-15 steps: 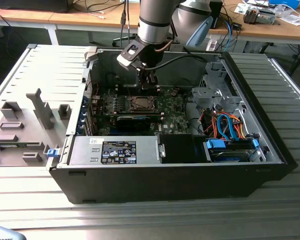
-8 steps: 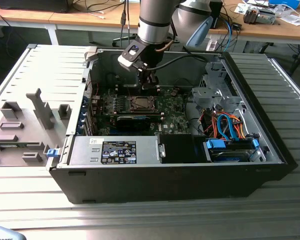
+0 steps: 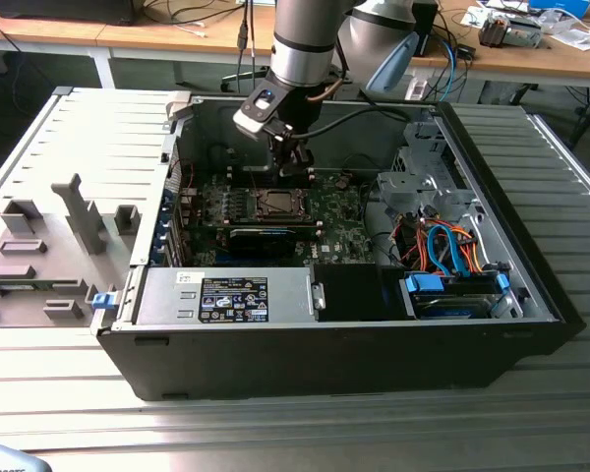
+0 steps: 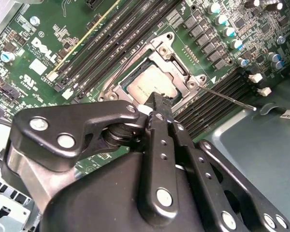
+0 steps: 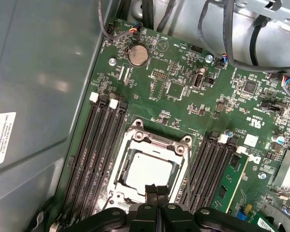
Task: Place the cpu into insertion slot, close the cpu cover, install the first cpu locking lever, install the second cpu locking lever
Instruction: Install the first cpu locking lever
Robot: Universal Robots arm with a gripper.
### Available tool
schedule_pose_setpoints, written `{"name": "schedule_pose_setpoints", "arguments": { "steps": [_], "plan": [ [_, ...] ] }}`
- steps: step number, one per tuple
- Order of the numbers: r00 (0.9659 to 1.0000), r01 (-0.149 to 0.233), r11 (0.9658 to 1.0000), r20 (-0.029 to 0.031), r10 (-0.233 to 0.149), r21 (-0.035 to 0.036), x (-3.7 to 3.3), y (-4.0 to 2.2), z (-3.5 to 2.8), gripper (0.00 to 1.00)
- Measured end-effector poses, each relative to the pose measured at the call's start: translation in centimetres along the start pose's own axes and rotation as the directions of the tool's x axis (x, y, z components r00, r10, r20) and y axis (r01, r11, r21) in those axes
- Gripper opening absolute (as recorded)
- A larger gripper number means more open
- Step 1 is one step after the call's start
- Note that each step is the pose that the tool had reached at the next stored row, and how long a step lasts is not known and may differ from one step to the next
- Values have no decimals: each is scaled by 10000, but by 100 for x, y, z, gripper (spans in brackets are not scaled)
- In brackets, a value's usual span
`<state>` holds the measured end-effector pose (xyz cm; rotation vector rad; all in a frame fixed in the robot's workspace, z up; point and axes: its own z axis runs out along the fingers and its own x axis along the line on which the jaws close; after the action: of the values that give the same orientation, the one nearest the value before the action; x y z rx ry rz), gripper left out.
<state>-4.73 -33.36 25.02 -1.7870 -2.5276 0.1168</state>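
The exterior view stands well back and looks down at a slant into the open computer case (image 3: pixel 324 359). Both wrist views sit close above the green board (image 5: pixel 183 101), looking down past the gripper (image 5: pixel 155 188). Both see the cpu (image 4: pixel 147 84), maybe from opposite sides.

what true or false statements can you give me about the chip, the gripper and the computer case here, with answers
1. The chip lies in its socket on the green board. True.
2. The gripper is wide open. False: it is shut.
3. The gripper holds the chip. False: nothing is in its grip, and the chip lies in the socket.
4. The computer case is open, with its inside showing. True.
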Motion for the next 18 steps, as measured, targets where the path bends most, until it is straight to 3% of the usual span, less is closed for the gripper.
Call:
{"name": "schedule_pose_setpoints", "arguments": {
  "steps": [13,18],
  "plan": [
    [9985,537,9986,47,-537,-3,0,0,0,11],
    [9957,918,9958,80,-918,-4,0,0,0,11]
  ]
}}
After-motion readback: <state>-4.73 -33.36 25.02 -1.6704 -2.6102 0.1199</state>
